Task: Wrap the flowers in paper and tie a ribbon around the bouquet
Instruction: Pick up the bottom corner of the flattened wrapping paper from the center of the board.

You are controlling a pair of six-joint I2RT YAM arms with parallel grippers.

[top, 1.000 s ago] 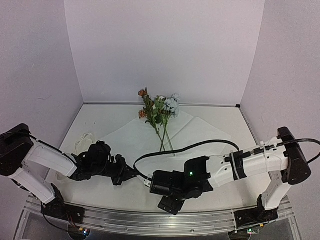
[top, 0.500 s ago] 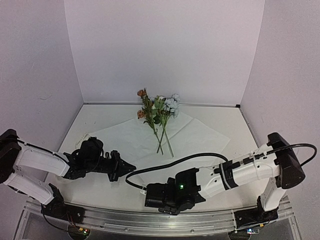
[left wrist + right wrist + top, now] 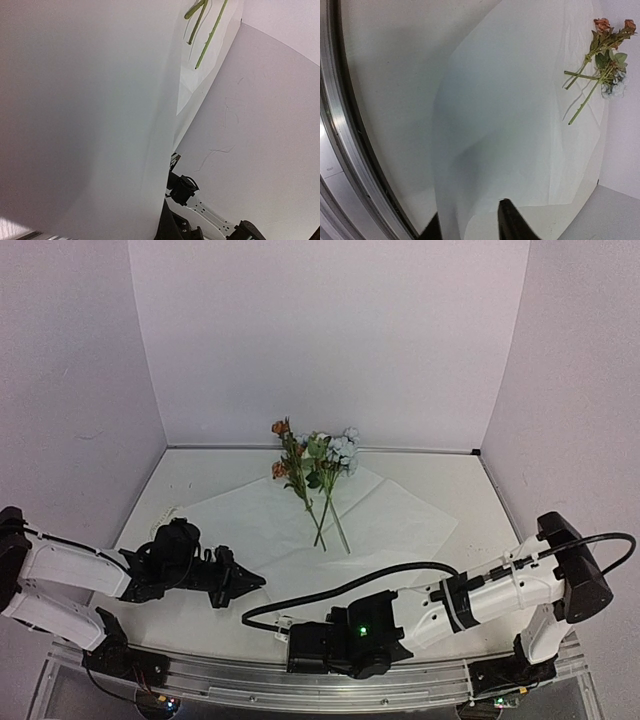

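The flowers [image 3: 315, 475] lie loose on the far part of the paper [image 3: 385, 525], a big white sheet spread across the table. Orange and pale blue blooms point to the back wall. My left gripper [image 3: 255, 583] is shut on the sheet's near-left edge; in the left wrist view the paper [image 3: 90, 125] fills the left side and covers the jaws. My right gripper [image 3: 283, 623] is low at the near edge. Its fingers [image 3: 507, 220] stand a little apart with a raised fold of paper [image 3: 485, 165] between them. The ribbon [image 3: 166, 513] shows faintly at the left.
An aluminium rail [image 3: 300, 680] runs along the near table edge, close beside the right gripper [image 3: 470, 222]. The right arm's black cable [image 3: 340, 590] arcs over the near part of the sheet. Lilac walls close in the left, back and right.
My right arm has swung down and left to the near edge, and its jaws have narrowed round the paper's fold. My left gripper drew back to the left with the sheet's edge.
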